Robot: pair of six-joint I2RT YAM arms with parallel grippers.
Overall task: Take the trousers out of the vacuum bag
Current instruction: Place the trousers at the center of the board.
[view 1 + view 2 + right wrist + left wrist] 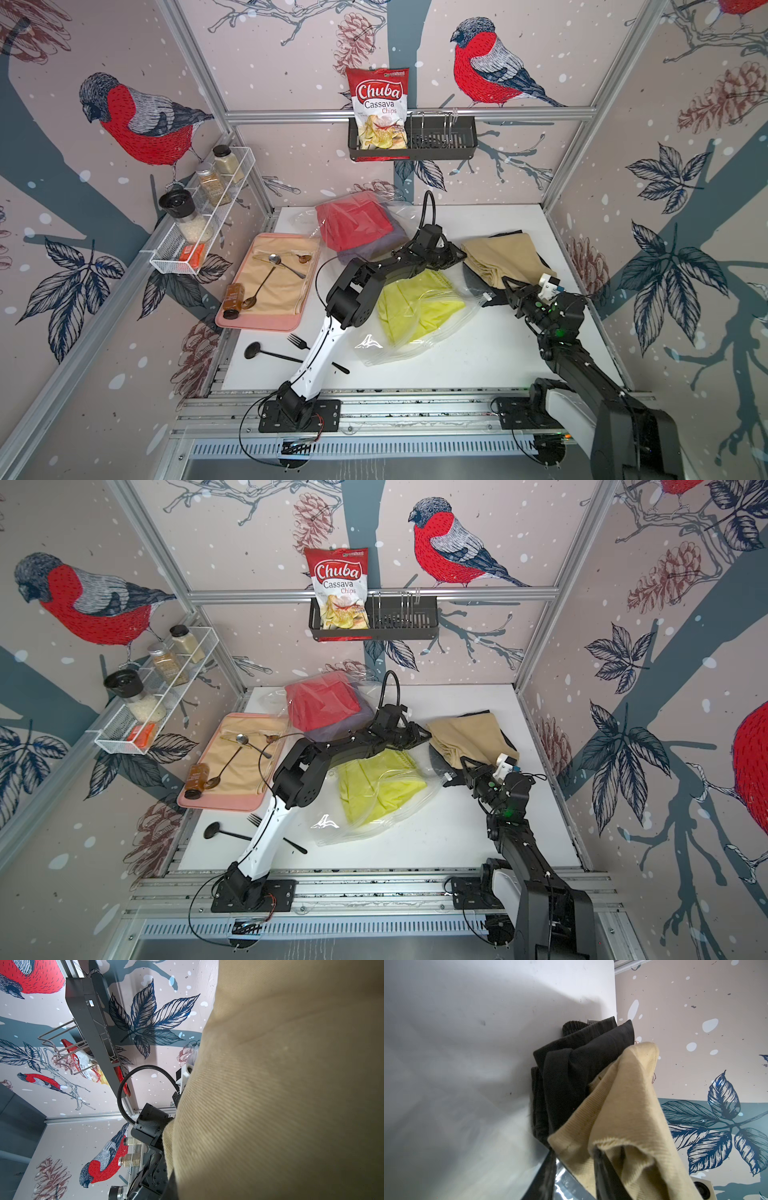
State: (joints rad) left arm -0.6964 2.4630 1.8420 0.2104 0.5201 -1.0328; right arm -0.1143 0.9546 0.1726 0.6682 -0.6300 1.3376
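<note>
Robot test booth dressed up as a kitchen corner

Aluminium framing [291, 115] holds bird-print wall panels [291, 62] around a white tabletop [478, 357]. Robot arms [320, 357] are bolted to a front rail [415, 411], and a spice rack [199, 232] and chips packet [378, 104] hang on the walls.

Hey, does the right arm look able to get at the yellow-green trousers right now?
Likely not directly: the yellow-green trousers lie close to the right hand, but they sit inside the clear vacuum bag, whose plastic covers them.
</note>
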